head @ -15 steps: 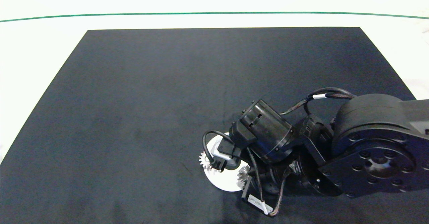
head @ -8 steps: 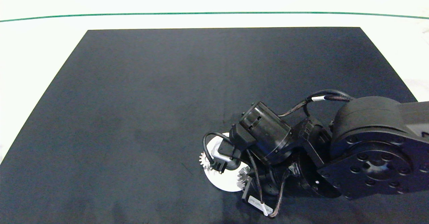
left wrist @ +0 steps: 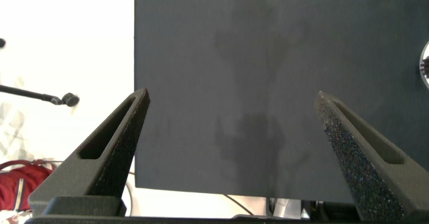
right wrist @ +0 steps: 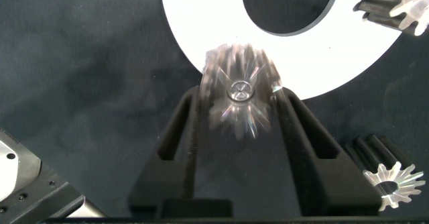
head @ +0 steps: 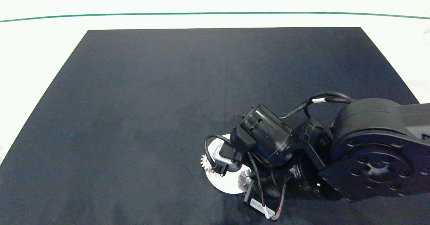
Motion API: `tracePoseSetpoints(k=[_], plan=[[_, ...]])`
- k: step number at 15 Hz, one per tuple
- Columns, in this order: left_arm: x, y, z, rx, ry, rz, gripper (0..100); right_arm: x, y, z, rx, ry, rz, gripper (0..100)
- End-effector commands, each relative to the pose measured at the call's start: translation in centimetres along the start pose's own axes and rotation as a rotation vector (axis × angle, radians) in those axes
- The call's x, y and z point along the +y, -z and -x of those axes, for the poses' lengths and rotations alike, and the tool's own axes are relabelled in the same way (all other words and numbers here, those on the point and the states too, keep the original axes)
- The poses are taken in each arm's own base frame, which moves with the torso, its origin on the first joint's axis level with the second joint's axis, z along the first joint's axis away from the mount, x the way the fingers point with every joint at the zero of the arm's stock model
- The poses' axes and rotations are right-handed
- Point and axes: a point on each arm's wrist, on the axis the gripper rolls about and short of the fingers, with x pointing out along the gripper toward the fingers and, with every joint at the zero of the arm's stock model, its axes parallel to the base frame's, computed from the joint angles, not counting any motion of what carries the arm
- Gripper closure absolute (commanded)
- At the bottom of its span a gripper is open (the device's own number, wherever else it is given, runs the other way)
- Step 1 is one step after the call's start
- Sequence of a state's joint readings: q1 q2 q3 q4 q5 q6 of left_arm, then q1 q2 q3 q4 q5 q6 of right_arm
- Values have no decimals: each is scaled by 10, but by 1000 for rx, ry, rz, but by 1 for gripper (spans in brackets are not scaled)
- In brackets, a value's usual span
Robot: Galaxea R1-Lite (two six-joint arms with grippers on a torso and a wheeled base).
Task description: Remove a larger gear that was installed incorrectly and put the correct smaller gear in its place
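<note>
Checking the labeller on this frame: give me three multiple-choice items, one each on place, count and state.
1. Where is the right gripper?
A. At the white disc's edge
B. Off the mat
C. At the mat's far corner
2. How many gears does the right wrist view show?
A. One
B. Three
C. Five
3. How is the left gripper?
A. Open, empty
B. Shut on a gear
C. Shut on the disc

1 A: the right gripper sits at the white disc rim.
2 B: the gripped silver gear plus two loose gears.
3 A: the left gripper has its fingers spread over the bare mat.

No legible text anywhere; white tag (head: 263,209) on the right arm's cable, print too small to read
</note>
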State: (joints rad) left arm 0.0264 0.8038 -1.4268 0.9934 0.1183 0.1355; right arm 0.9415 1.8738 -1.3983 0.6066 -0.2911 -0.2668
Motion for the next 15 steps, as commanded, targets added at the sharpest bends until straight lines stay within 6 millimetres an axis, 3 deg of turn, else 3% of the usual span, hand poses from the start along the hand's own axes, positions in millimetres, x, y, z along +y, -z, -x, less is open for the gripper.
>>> tracePoseSetpoints(k=[1, 3, 6, 9, 11, 12, 14, 15], plan=[[0, 0, -1, 7, -2, -1, 0, 0, 0, 1, -2, 2, 0, 0], [0, 0, 0, 4, -2, -1, 0, -2, 0, 6, -21, 7, -14, 0], [0, -2, -3, 6, -2, 9, 0, -16, 21, 56, -140, 43, -138, 0], [0, -3, -3, 2, 3, 19, 0, -30, 65, 98, -233, 197, -277, 0], [-1, 3, 2, -29, 32, 62, 0, -33, 93, 126, -348, 371, -519, 0], [-1, 12, 10, -53, 63, 58, 0, -33, 107, 135, -356, 424, -533, 0], [1, 34, 37, -151, 60, 67, 0, -31, 158, 168, -455, 558, -625, 0], [1, 40, 48, -198, 44, 74, 0, -26, 182, 175, -482, 602, -647, 0]])
